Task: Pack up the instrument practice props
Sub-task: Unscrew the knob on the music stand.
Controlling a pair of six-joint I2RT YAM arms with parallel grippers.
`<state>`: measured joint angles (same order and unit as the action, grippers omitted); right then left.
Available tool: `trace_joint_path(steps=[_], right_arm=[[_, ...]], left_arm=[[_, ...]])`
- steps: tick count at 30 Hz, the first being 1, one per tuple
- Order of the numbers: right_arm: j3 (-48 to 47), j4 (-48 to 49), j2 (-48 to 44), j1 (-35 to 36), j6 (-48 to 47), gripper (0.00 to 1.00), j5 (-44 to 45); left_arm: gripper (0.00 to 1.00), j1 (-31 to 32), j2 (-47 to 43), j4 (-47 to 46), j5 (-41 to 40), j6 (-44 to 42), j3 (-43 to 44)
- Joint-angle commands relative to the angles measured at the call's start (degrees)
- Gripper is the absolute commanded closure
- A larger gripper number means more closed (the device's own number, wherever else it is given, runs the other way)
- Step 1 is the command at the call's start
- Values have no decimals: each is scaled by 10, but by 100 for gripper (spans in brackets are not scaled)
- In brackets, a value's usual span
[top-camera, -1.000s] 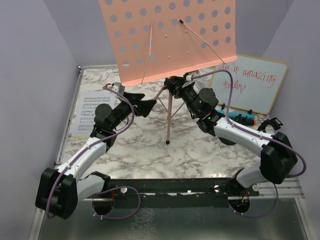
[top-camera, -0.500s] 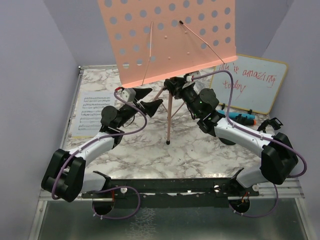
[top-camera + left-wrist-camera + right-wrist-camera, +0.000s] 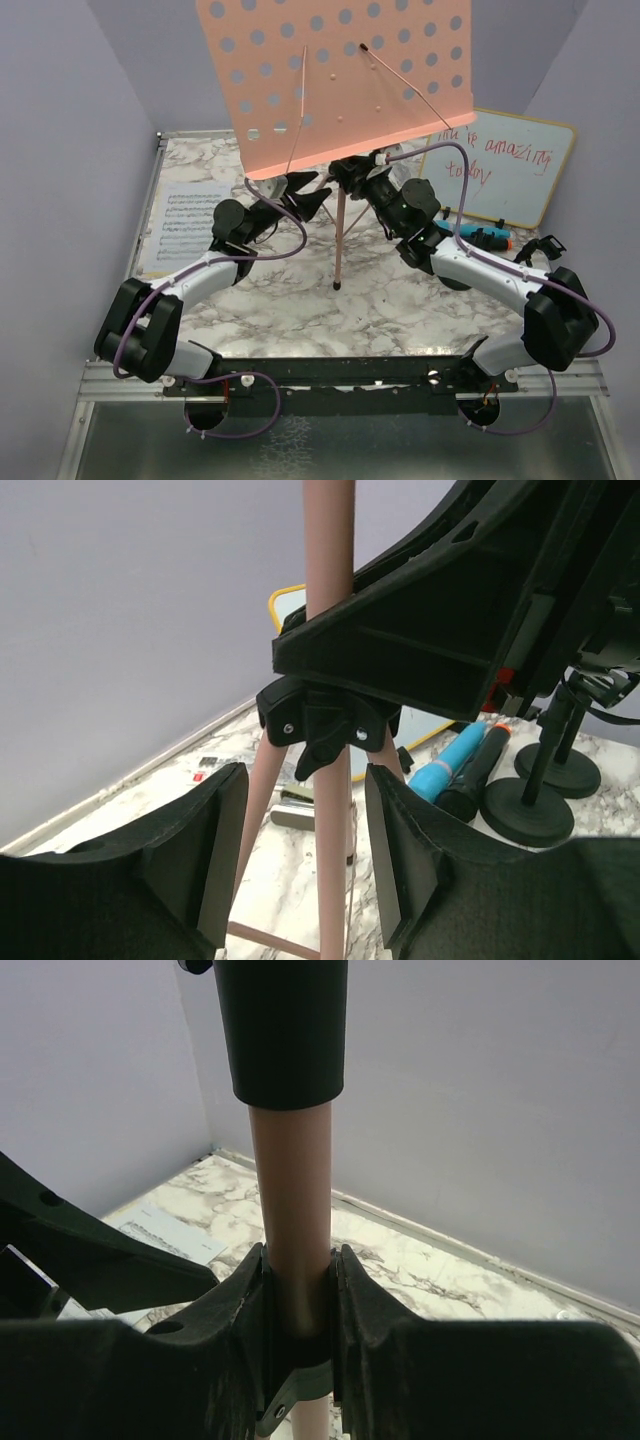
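Note:
The pink music rack (image 3: 330, 70) stands upright on its tripod at mid-table. My right gripper (image 3: 350, 172) is shut on its pink pole (image 3: 292, 1180) just above the black leg hub; its jaws (image 3: 298, 1250) press both sides. My left gripper (image 3: 308, 197) is open just below the hub (image 3: 320, 720). Its fingers (image 3: 215, 850) flank one pink leg (image 3: 330, 860) with a gap on each side. A sheet-music page (image 3: 185, 225) lies flat at the left. A blue microphone (image 3: 450, 765) and a black microphone (image 3: 480, 775) lie beside two round-based mic poles (image 3: 525, 820) at the right.
A wood-framed whiteboard (image 3: 500, 180) with red writing leans on the right wall. A small stapler (image 3: 300, 810) lies on the marble behind the tripod. Purple walls close in the table on three sides. The rack's wide plate overhangs both wrists.
My left arm has swung right, up to the tripod, and its jaws have narrowed around one leg. The right gripper has kept its hold on the pole.

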<state>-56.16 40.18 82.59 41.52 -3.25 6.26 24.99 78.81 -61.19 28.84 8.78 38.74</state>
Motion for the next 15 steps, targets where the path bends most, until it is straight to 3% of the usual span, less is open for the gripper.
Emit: trace_joint_path(steps=[1, 6, 15], right_arm=[[17, -21, -18, -3, -2, 100, -19], [20, -24, -20, -3, -7, 100, -20], [24, -22, -10, -3, -5, 100, -25]], left_arm=[[46, 14, 20, -16, 26, -26, 30], [49, 24, 32, -16, 25, -45, 39], [67, 29, 38, -21, 27, -49, 43]])
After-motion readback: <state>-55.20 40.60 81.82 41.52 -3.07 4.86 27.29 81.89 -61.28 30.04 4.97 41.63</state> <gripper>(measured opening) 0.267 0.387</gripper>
